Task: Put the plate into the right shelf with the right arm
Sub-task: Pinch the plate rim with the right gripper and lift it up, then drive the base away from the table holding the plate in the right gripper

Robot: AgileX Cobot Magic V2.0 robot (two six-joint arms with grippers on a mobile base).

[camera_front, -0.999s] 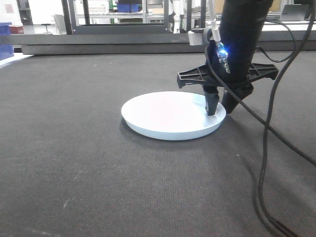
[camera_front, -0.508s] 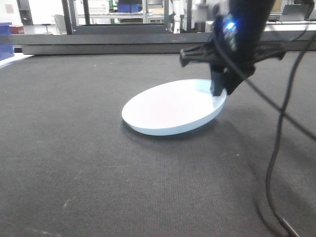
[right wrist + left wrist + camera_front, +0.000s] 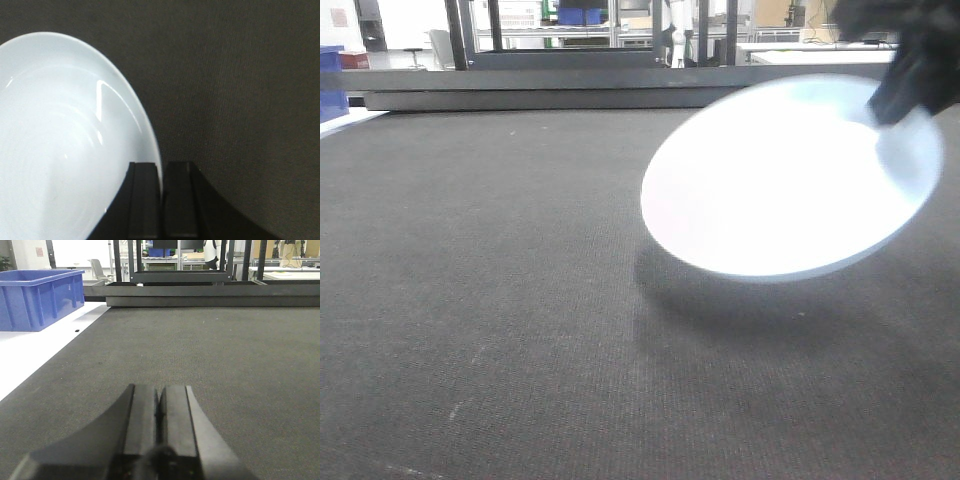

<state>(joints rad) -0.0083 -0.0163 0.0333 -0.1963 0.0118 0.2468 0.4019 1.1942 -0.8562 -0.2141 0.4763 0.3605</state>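
The white plate (image 3: 785, 180) hangs tilted above the dark mat, casting a shadow beneath it. My right gripper (image 3: 886, 112), a blurred black shape at the top right, is shut on the plate's far right rim. In the right wrist view the rim of the plate (image 3: 60, 140) runs between the two black fingers of the right gripper (image 3: 161, 166), which pinch it. My left gripper (image 3: 160, 390) is shut with nothing in it, low over the mat. The right shelf is out of view.
A dark carpet-like mat (image 3: 500, 300) covers the table. A blue plastic bin (image 3: 40, 297) stands on a white surface at the left. A low dark frame (image 3: 540, 95) runs along the mat's far edge, with racks and desks behind.
The plate lay flat on the mat, was tipped up by its right rim, and is now lifted clear and carried right and nearer the camera. The right arm rose with it.
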